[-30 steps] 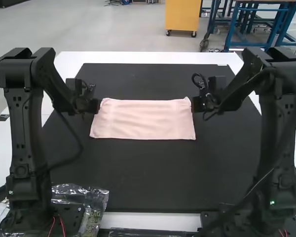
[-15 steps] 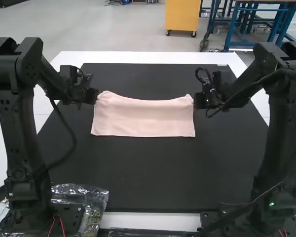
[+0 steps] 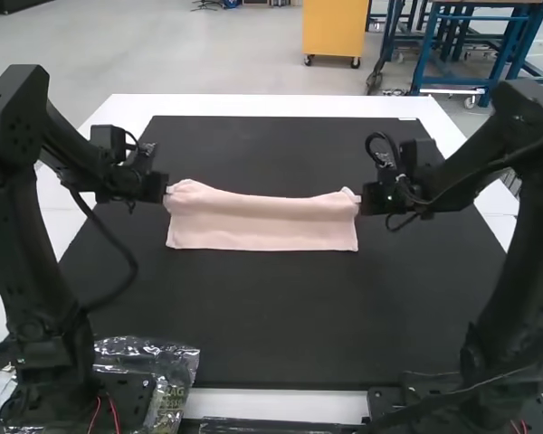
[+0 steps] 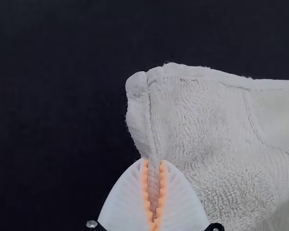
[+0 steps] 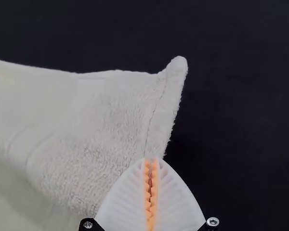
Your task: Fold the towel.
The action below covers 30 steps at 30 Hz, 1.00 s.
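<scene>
My left gripper (image 3: 166,192) is at the far left corner of the pink towel (image 3: 262,224) in the high view, and my right gripper (image 3: 361,201) is at its far right corner. The towel lies as a wide band, its far edge sagging between the two grippers. In the left wrist view the left gripper (image 4: 153,162) is shut on the side edge of the towel (image 4: 202,120), close to a corner. The right wrist view has the right gripper (image 5: 151,161) shut on the towel's (image 5: 101,115) opposite side edge, also close to a corner.
A black mat (image 3: 271,316) lies under the towel on the white table (image 3: 281,105). A crumpled clear plastic bag (image 3: 172,362) is beside the left arm's base. Cables hang from both arms.
Both grippers first moved slightly away from the arm bases, then came back toward them, keeping hold of the towel. Its held edge rose and sagged; the near edge shifted slightly away early on.
</scene>
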Available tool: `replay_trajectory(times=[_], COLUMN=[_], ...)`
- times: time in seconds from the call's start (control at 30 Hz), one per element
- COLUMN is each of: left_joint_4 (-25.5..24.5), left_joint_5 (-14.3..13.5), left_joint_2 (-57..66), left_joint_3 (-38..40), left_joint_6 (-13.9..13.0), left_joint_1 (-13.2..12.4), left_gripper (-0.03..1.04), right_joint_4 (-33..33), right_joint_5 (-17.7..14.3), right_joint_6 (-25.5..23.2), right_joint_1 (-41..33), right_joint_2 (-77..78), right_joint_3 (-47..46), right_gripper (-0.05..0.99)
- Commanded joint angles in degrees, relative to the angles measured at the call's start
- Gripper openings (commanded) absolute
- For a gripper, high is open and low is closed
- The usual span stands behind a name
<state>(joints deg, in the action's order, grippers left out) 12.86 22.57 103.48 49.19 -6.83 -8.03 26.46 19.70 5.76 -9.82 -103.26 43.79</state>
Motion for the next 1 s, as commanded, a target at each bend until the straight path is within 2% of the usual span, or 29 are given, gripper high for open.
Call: replay_trajectory(times=[0.0, 0.47, 0.63, 0.67, 0.7, 0.73, 0.77, 0.8, 0.83, 0.87, 0.9, 0.97], left_joint_4=[-0.6, 1.5, 4.5, 5.6, 6.6, 7.2, 7.7, 7.9, 8.3, 9.0, 9.5, 10.8], left_joint_5=[-0.1, 0.0, -0.2, 0.2, 0.2, 0.2, 0.1, 0.5, 1.7, 2.5, 2.7, 3.5], left_joint_2=[-2.9, -8.7, -8.6, -8.5, -8.2, -7.9, -7.7, -7.5, -7.5, -7.4, -7.5, -7.5], left_joint_3=[-2.1, -14.1, -17.5, -18.3, -19.0, -19.4, -19.7, -20.0, -20.2, -20.3, -20.2, -19.8], left_joint_6=[-0.8, -0.9, -1.2, -1.1, -1.0, -1.0, -1.1, -1.1, -0.9, -0.4, 0.4, 1.9], left_joint_1=[-1.4, -1.4, -1.1, -1.1, -1.1, -1.1, -1.2, -1.4, -1.4, -1.5, -1.7, -2.6], left_gripper=[0.02, 0.02, 0.02, 0.03, 0.11, 0.32, 0.47, 0.48, 0.53, 0.74, 1.00, 0.98], right_joint_4=[0.3, 0.7, 2.4, 2.6, 3.1, 3.3, 3.3, 3.3, 3.3, 3.3, 3.2, 2.8], right_joint_5=[0.6, 1.5, 1.0, 1.0, 1.0, 0.7, -0.5, -1.5, -1.3, -1.2, -0.9, 0.3], right_joint_6=[0.0, 0.5, 0.4, 0.4, 0.0, 0.0, 0.0, 0.0, 0.0, -0.2, -0.3, -1.8], right_joint_1=[0.9, 0.9, 0.9, 0.9, 0.9, 0.9, 0.9, 0.9, 0.9, 0.9, 1.0, 1.0], right_joint_2=[3.0, 5.7, 5.4, 5.2, 5.0, 4.9, 4.9, 4.9, 4.9, 4.9, 5.2, 5.3], right_joint_3=[-1.9, -10.3, -12.5, -12.8, -13.2, -13.4, -13.6, -13.6, -13.5, -13.3, -12.9, -11.7], right_gripper=[-0.03, -0.03, -0.02, 0.03, 0.17, 0.40, 0.69, 0.81, 0.91, 0.92, 0.92, 0.92])
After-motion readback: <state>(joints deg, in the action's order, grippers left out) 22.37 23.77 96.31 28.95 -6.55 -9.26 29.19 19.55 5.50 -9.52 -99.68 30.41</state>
